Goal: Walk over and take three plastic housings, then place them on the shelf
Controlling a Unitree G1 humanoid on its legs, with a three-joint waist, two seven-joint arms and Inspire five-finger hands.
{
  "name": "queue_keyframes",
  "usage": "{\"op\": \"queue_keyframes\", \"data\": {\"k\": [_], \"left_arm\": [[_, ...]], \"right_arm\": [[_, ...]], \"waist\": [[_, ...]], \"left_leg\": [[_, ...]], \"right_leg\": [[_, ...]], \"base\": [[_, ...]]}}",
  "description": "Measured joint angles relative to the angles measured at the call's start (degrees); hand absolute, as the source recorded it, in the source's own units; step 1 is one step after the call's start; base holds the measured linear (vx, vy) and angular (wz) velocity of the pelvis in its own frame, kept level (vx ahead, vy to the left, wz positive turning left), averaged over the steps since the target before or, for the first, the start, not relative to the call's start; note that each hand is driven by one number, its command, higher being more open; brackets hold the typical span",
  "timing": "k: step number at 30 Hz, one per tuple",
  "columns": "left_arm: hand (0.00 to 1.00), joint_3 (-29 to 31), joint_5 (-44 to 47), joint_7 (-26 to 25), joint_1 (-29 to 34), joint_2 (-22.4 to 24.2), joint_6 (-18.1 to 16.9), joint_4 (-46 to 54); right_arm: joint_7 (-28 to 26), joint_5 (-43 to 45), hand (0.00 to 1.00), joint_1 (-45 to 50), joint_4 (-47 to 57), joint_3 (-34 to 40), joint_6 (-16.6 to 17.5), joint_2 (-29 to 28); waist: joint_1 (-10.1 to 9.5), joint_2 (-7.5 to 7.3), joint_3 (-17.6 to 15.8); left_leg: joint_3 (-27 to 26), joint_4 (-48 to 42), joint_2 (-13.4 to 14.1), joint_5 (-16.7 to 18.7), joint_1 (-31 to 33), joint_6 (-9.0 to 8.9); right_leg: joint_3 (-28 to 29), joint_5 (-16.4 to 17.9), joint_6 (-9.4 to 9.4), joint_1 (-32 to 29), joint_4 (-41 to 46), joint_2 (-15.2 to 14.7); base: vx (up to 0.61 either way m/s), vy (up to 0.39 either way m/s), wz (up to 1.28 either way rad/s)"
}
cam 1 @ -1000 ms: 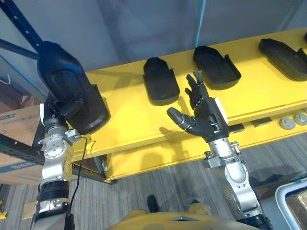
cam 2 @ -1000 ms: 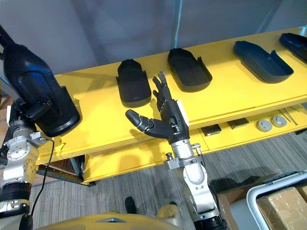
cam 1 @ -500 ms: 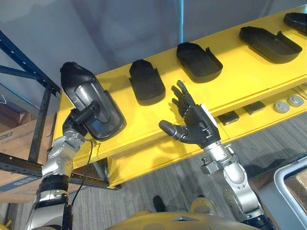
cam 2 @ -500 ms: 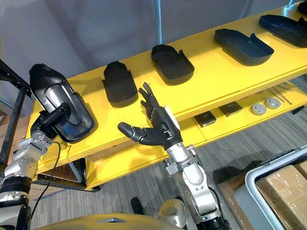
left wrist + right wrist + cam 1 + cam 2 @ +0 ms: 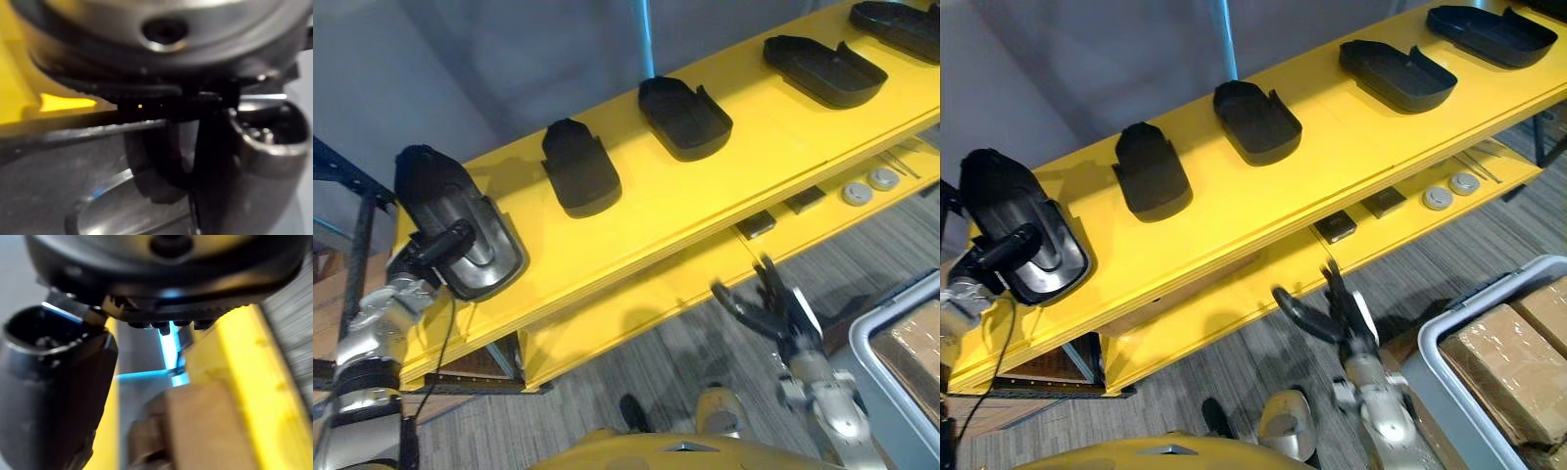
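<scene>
A black plastic housing [image 5: 460,230] lies open side up on the left end of the yellow shelf [image 5: 705,186]. My left hand [image 5: 429,257] is shut on its near edge, with the thumb across the hollow. Along the shelf to the right sit several more black housings, the nearest a ribbed one [image 5: 579,171], then an open one [image 5: 683,110] and another [image 5: 824,70]. My right hand [image 5: 771,311] hangs low in front of the shelf, under its front edge, open with spread fingers and holding nothing.
A lower yellow shelf holds two round metal discs [image 5: 867,184] and small dark flat parts [image 5: 759,223]. A grey tote with a cardboard box [image 5: 1500,345] stands on the carpet at lower right. A blue rack post [image 5: 352,176] rises at the left.
The left hand has brought the housing down from upright to lie on the shelf's left end. The right hand has dropped from shelf height to below the edge. The camera has shifted.
</scene>
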State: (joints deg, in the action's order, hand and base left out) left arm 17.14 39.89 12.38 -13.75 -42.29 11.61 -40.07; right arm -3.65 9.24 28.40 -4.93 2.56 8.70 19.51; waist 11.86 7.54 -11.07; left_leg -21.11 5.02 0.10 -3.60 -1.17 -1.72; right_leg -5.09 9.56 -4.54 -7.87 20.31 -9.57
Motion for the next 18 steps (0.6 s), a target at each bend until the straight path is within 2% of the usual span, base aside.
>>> {"op": "queue_keyframes", "data": {"k": [4,7,9,11,18], "left_arm": [[0.00,-0.55,-0.08,0.74,-3.76,-3.17,1.16,-1.46],[0.00,-0.88,-0.08,0.81,-7.04,-3.57,1.16,-1.68],[0.00,-1.35,-0.08,0.81,-8.86,-3.58,1.16,-1.63],[0.00,-1.76,-0.07,0.80,-10.58,-3.61,1.16,-0.59],[0.00,-1.67,-0.31,0.70,-12.67,-3.69,1.68,3.52]], "right_arm": [[-0.82,-2.18,1.00,2.39,-9.19,-1.45,0.59,0.26],[-0.42,-2.22,1.00,1.70,-11.17,-2.59,2.04,-0.60],[0.24,-2.22,1.00,0.53,-11.64,-2.83,2.87,-1.25],[1.32,-2.20,1.00,-1.65,-13.40,-3.35,3.35,-1.87],[2.99,-2.17,1.00,-2.92,-14.88,-4.61,3.16,-2.65]], "waist": [[1.04,-0.81,-3.35],[0.99,-1.30,-4.55],[1.09,-1.47,-5.15],[0.69,-2.20,-6.63],[-1.08,-2.69,-8.39]], "left_leg": [[-0.57,-0.69,0.34,0.30,0.53,0.00],[-0.95,-2.02,0.51,1.00,2.15,0.33],[-3.00,-2.35,0.95,1.10,2.88,0.34],[-4.17,-3.37,1.32,1.35,3.26,0.47],[-4.54,-7.57,2.17,3.51,6.39,0.70]], "right_leg": [[-0.23,0.42,0.17,-0.42,0.78,-0.02],[-0.30,0.43,0.18,-1.63,1.45,-0.31],[-0.87,0.43,0.17,-2.13,1.52,-0.65],[-1.19,0.60,0.14,-2.07,1.77,-0.97],[-2.16,0.62,0.11,-2.87,1.67,-1.53]], "base": [[0.01,-0.041,0.03],[-0.01,-0.034,0.06],[0.00,-0.019,0.15],[0.01,-0.022,0.13],[0.03,-0.021,0.08]]}}
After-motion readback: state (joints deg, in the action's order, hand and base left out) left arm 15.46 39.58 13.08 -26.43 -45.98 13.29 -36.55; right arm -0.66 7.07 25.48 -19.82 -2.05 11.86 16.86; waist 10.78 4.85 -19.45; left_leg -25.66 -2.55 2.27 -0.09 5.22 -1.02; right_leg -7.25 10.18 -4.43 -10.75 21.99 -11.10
